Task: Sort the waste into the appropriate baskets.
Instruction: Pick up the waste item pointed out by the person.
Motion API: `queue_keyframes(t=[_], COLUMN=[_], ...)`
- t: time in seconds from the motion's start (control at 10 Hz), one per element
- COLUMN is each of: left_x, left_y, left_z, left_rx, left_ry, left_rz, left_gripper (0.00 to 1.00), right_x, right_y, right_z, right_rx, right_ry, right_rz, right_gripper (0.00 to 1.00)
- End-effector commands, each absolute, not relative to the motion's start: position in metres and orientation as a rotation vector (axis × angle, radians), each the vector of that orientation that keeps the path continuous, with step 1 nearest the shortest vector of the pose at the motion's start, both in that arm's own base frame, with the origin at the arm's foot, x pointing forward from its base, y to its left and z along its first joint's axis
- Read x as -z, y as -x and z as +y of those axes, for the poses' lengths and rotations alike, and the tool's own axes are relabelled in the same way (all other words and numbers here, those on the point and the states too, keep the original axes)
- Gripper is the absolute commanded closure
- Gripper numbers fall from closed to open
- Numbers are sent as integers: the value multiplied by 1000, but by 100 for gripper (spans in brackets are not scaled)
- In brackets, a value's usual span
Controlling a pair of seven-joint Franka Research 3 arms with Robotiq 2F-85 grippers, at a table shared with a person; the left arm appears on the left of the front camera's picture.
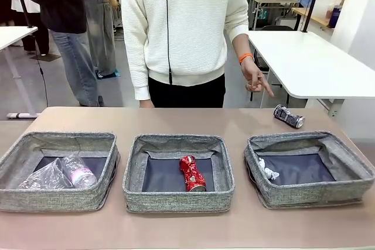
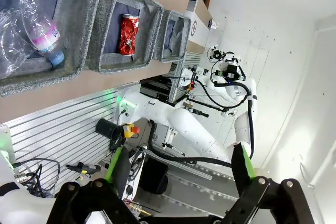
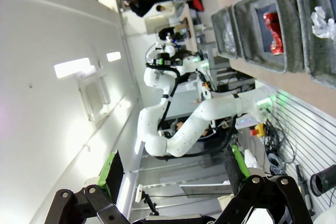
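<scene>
Three baskets, two cans

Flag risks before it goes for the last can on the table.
1. The dark-silver can lies on its side beyond the right basket; it may roll if nudged.
2. The person's hand points just above that can, so a reach there could come close to it.
3. The can should probably join the red can in the middle basket; identical baskets invite a wrong drop.

Rough grey woven cloth on the baskets, crumpled glossy metal on the red can, clear crinkly plastic bottle, matt smooth tabletop.
</scene>
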State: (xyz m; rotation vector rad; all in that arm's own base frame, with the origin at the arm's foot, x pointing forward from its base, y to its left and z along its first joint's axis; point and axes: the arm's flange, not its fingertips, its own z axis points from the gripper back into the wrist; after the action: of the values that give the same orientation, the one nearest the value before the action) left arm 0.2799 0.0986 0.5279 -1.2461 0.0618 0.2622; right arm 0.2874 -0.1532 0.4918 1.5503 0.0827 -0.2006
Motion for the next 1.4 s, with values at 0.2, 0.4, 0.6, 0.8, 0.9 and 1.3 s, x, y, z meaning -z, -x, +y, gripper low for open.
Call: queue_keyframes(t=[0.2,0.4,0.6,0.8,0.9,1.3], left_x=[-529,-529,-529,-529,-529,-529], left_y=[-280,-280,-280,-280,-280,-280], left_z=[98,98,98,98,98,98], left_rx=[-245,-245,-245,-245,-245,-245], left_ry=[1247,1247,1247,1247,1247,1247], left_rz=[58,58,58,58,58,58], left_gripper=[0,0,0,0,0,0], right_x=[-498,-492,-484,-483,-480,-478], right_y=[-287,-287,-380,-446,-455,-392], right_z=[-154,-153,-87,-41,-29,-59], right_rx=[206,201,83,-2,-87,-70], right_ry=[-1561,-1550,-1139,-630,-398,-82], right_rz=[88,83,87,-148,-247,-465], right_gripper=[0,0,0,0,0,0])
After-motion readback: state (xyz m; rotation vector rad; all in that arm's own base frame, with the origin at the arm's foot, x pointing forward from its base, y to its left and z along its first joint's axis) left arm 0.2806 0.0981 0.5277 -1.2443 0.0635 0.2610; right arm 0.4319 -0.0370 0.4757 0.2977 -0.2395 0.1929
